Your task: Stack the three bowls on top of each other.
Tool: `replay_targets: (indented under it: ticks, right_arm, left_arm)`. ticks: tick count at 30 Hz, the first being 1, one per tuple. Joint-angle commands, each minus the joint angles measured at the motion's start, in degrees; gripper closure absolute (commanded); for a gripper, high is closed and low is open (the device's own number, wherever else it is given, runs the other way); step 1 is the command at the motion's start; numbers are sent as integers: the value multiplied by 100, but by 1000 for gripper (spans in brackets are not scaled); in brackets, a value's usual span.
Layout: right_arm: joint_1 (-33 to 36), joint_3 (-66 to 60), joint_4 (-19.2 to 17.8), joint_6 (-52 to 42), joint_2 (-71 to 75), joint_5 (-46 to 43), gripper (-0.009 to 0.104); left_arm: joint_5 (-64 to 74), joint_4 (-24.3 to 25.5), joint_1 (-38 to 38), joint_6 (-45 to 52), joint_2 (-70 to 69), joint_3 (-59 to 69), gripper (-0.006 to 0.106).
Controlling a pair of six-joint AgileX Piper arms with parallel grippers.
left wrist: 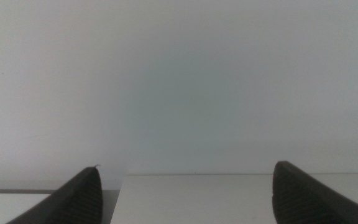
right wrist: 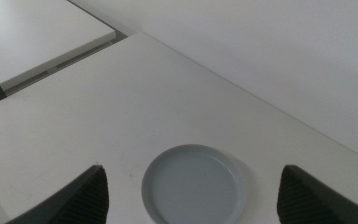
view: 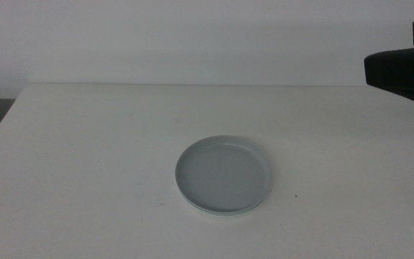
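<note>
- The pale grey-blue bowl (view: 223, 175) is sitting topmost on a stack near the table (view: 85, 158) centre; further rims are showing beneath, number unclear.
- The right gripper (right wrist: 191, 193) is raised well off to the right of it, jaws spread wide, holding nothing.
- The left gripper (left wrist: 185, 193) is waiting off-table, jaws parted.

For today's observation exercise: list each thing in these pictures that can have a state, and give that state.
stack of bowls: upright, nested into one pile on the table, pale grey-blue bowl on top, other rims just showing beneath, nothing gripping it.
right gripper: open, empty, raised well off to the right of the stack.
left gripper: open, empty, facing the wall, away from the stack.
</note>
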State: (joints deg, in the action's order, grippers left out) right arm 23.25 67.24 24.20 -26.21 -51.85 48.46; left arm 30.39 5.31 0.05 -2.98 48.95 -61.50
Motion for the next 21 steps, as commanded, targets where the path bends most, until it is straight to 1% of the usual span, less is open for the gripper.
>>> replay_targets:
  ticks: [1, 2, 3, 6, 7, 8, 9, 12, 14, 17, 18, 21]
  right_arm:
    - [-30, -69, -6, -67, 11, -128, 2]
    - [-30, -126, -6, -67, 11, -224, 2]
    - [-30, -187, -83, -67, 11, -398, 2]
    - [-54, -574, -656, -67, 68, -1377, 2]
    - [-115, -765, -772, -67, 77, -1816, 2]
    - [-231, -965, -788, -67, 140, -2167, 2]
    - [-391, -1117, -788, -67, 173, -2330, 2]
    - [-1143, -1643, -1085, -67, 388, -2468, 2]
    - [-1700, -1981, -1099, -67, 547, -2557, 2]
    - [-2451, -2613, -895, -67, 956, -3133, 2]
    - [-2645, -2856, -886, -67, 1151, -3366, 2]
    - [-2903, -3530, -917, -67, 1825, -3608, 2]
  left_arm:
    - [-110, -29, -5, -36, -27, 24, 7]
    - [-110, -29, -5, -36, -27, 24, 7]
    - [-110, -29, -5, -36, -27, 24, 7]
    - [-110, -30, -5, -36, -27, 55, 7]
    - [-138, -30, -5, -36, -27, 102, 7]
    - [-152, -96, -5, -36, -71, 173, 7]
    - [-165, -209, -5, -36, -147, 280, 7]
    - [-192, -799, -5, -36, -457, 752, 7]
    - [-323, -1146, -5, -36, -725, 1176, 7]
    - [-641, -1126, -5, -36, -1150, 1787, 7]
    - [-737, -1126, -5, -36, -1275, 2002, 7]
    - [-1091, -1136, -5, -36, -1762, 2622, 7]
